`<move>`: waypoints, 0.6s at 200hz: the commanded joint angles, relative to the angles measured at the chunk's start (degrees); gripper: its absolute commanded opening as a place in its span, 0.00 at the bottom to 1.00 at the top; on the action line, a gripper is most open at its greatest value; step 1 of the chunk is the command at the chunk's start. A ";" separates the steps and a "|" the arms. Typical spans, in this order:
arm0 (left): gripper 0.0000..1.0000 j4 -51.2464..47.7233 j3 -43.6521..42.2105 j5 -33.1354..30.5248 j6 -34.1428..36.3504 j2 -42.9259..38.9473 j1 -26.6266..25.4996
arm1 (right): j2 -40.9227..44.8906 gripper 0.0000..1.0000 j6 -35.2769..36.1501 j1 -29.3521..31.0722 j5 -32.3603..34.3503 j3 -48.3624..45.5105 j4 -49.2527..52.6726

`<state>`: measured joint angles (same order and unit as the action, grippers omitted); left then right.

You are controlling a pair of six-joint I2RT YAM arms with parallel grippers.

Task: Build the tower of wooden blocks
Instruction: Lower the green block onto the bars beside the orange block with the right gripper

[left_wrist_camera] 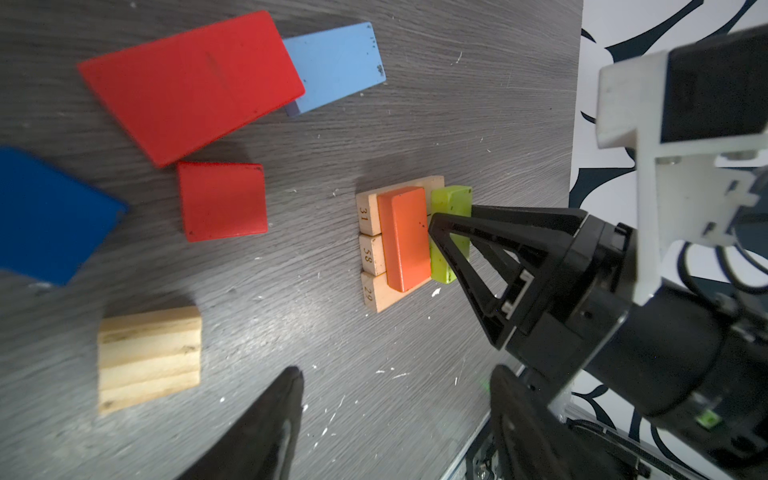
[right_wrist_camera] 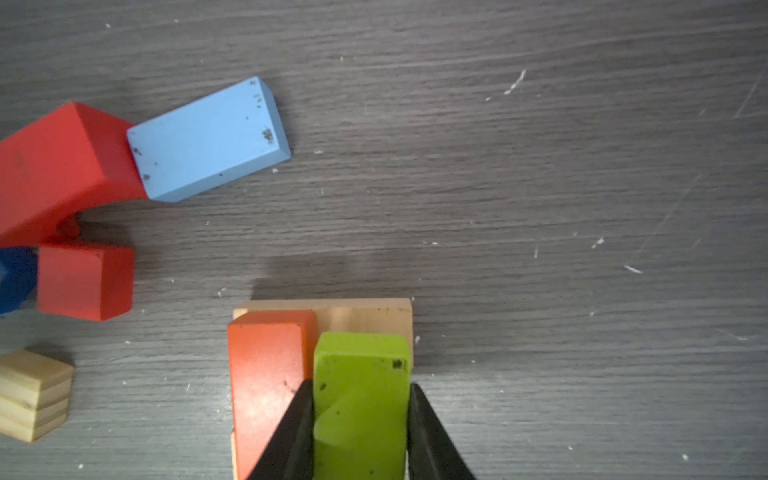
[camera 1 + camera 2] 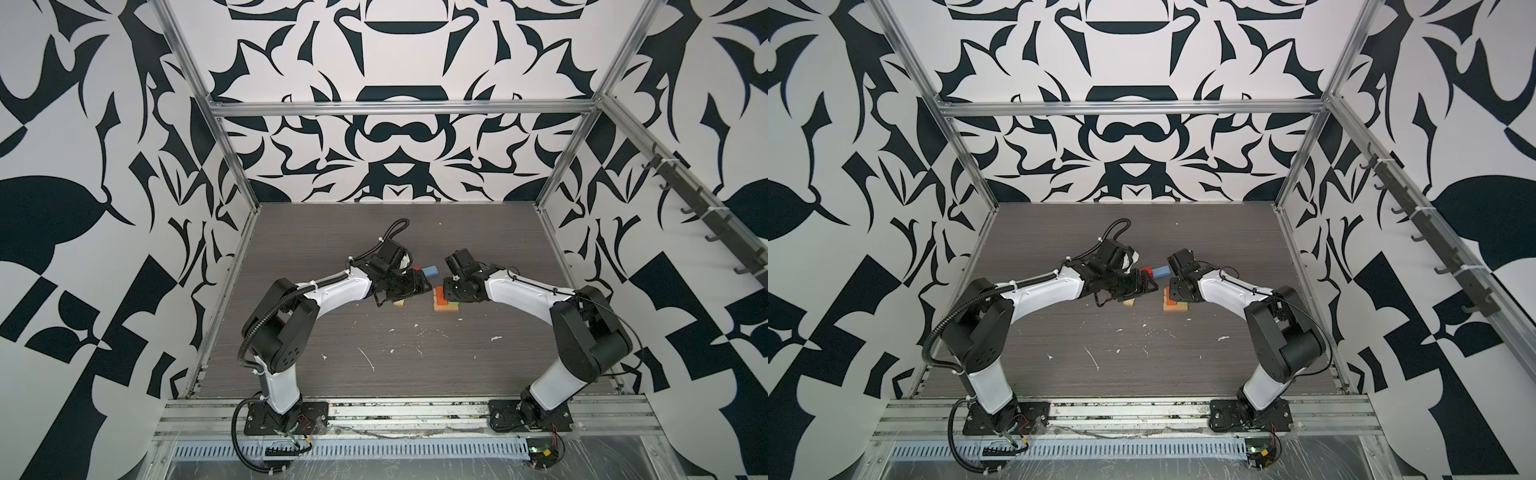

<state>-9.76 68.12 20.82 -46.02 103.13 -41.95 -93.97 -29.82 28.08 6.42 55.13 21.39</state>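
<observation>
Low over the surface (image 3: 374, 353), the right gripper (image 2: 359, 386) angles down, clasping the lime green block (image 2: 359, 353). This lies beside an orange block (image 2: 266, 374) on the tan base (image 1: 371, 216) of the wood block tower (image 3: 445, 302), mid-surface. The left gripper (image 1: 397, 374) hovers nearby, spread and empty.

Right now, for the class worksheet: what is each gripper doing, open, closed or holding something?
Left gripper: open, holding nothing.
Right gripper: closed on the lime green block.

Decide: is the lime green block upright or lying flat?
Lying flat: the lime green block runs lengthwise beside the orange block, on the tan base.
</observation>
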 commanded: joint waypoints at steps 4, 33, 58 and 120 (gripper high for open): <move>0.74 -1.49 -0.28 0.28 0.58 -0.83 0.08 | 0.64 0.35 -0.41 -0.24 0.35 1.88 0.85; 0.74 -1.57 -0.18 0.31 0.60 -0.91 0.09 | 0.46 0.36 -0.43 -0.26 0.35 1.93 0.93; 0.74 -1.58 -0.22 0.27 0.58 -0.83 0.12 | 0.46 0.36 -0.41 -0.23 0.32 1.99 0.85; 0.74 -1.25 -0.27 0.36 0.54 -0.56 0.06 | 0.59 0.39 -0.41 -0.21 0.18 2.17 0.89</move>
<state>-10.13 68.12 20.84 -46.02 103.13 -41.95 -93.97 -29.82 28.08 6.39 55.16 21.58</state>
